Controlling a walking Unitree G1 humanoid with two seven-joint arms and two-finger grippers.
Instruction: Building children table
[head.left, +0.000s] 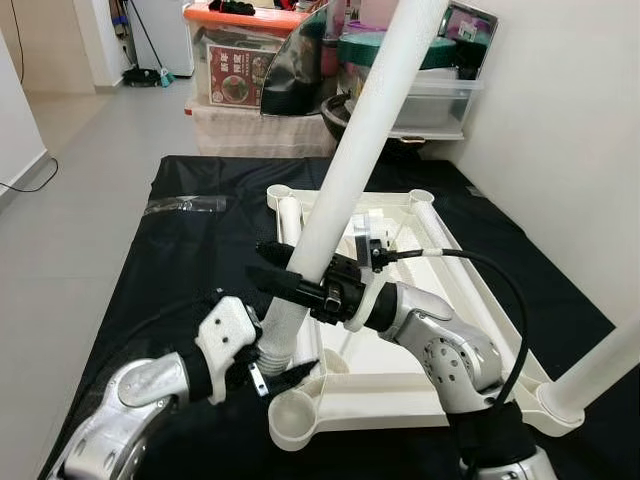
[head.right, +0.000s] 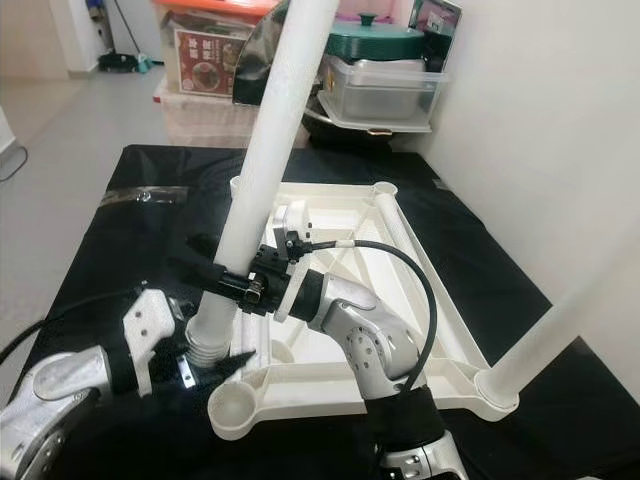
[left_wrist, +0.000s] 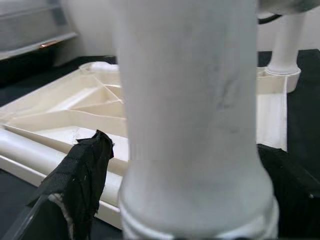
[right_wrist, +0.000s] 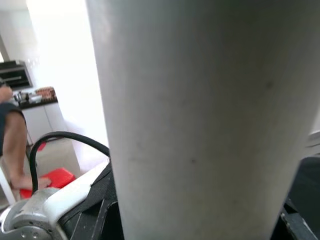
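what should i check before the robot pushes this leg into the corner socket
1. Right gripper clamped around the white leg partway up: ok.
2. Left gripper at the leg's ribbed lower end: ok, though whether its fingers are closed cannot be told.
3. Leg's lower end seated in the near-left socket of the tabletop: not ok, it sits beside and above the socket.
4. Leg upright: not ok, it leans to the right.
5. Near-right leg already in its corner socket: ok.
6. Upside-down tabletop flat on the black cloth: ok.
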